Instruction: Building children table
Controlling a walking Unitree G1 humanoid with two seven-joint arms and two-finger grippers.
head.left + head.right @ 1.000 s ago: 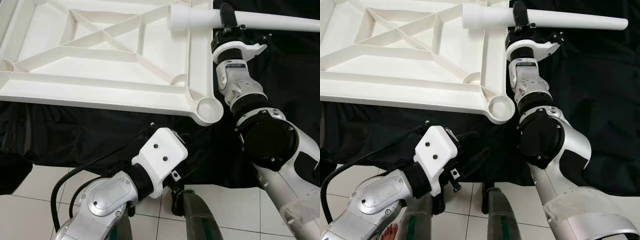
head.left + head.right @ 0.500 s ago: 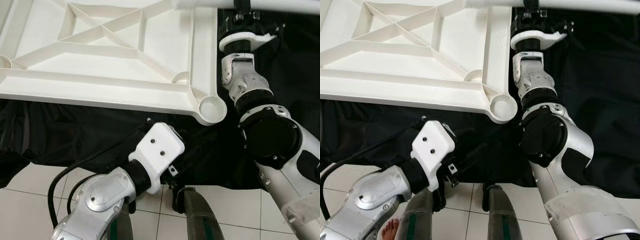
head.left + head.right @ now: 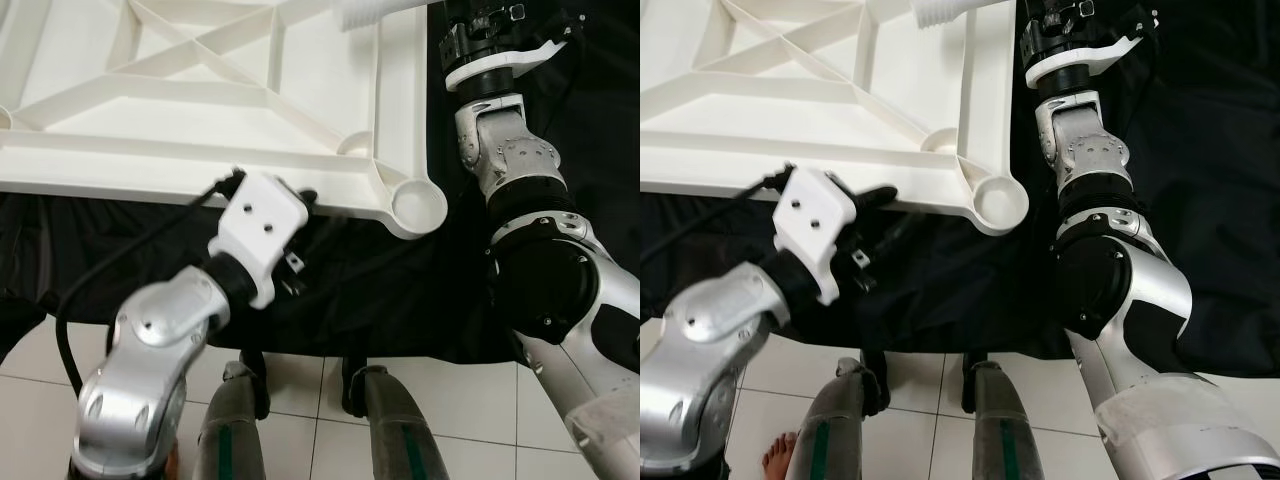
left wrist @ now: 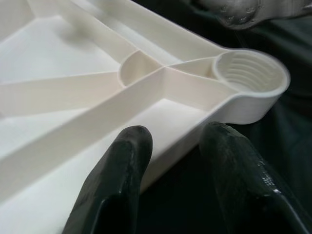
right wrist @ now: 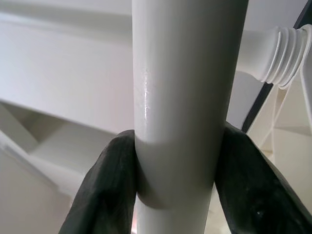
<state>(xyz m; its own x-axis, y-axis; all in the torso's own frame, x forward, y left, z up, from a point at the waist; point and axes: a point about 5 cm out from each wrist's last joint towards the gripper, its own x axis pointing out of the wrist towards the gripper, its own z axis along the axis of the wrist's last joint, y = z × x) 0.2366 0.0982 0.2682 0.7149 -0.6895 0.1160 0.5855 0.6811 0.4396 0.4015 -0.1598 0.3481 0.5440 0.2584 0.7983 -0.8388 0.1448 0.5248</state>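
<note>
A white plastic table top (image 3: pixel 200 170) lies upside down, ribs up, with a threaded corner socket (image 3: pixel 420 205) at its near right corner. My right gripper (image 5: pixel 178 146) is shut on a white table leg (image 5: pixel 185 87) at the far edge of the eye views, beyond that corner. The leg's threaded end (image 3: pixel 362 12) hangs over the top's right rail. My left gripper (image 4: pixel 175 146) is open at the near rim, left of the socket (image 4: pixel 251 73). One finger (image 4: pixel 119 170) is over the tray side and the other outside the rim.
A black cloth (image 3: pixel 590 130) covers the surface under and right of the table top. White floor tiles (image 3: pixel 40 370) lie in front, with my own legs (image 3: pixel 395 430) below. A person's bare foot (image 3: pixel 780 462) is by my left leg.
My left arm has moved forward over the cloth to the table top's near rim. The right gripper has carried the leg farther away, toward the views' top edge.
</note>
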